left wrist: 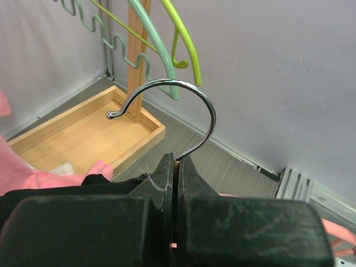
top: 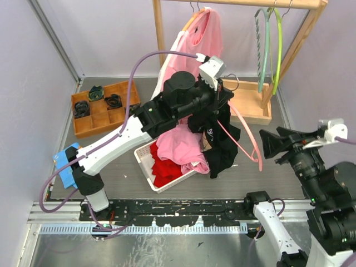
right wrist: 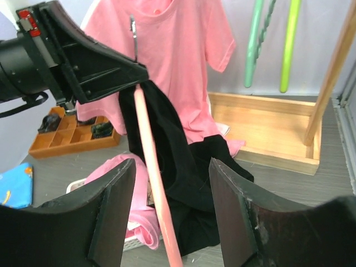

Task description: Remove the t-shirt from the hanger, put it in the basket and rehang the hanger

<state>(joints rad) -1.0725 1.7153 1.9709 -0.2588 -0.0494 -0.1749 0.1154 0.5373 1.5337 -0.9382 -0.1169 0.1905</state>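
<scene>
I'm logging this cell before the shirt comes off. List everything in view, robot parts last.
black t-shirt: one, black, draped on the pink hanger, right of the basket
pink hanger: one, pink with a metal hook, held in mid-air
pink t-shirt: one, pink, hanging on the rack
teal hanger: one, teal, hanging on the rack
green hanger: one, green, beside the teal one
wooden rack: one, light wood, far side
organizer tray: one, brown wood, far left, holding four dark items
basket: one, white, centre, holding red and pink clothes
blue cloth: one, blue, by the left arm's base
left gripper: one, black, shut on the hanger's hook
right gripper: one, black, open, apart from the shirt
</scene>
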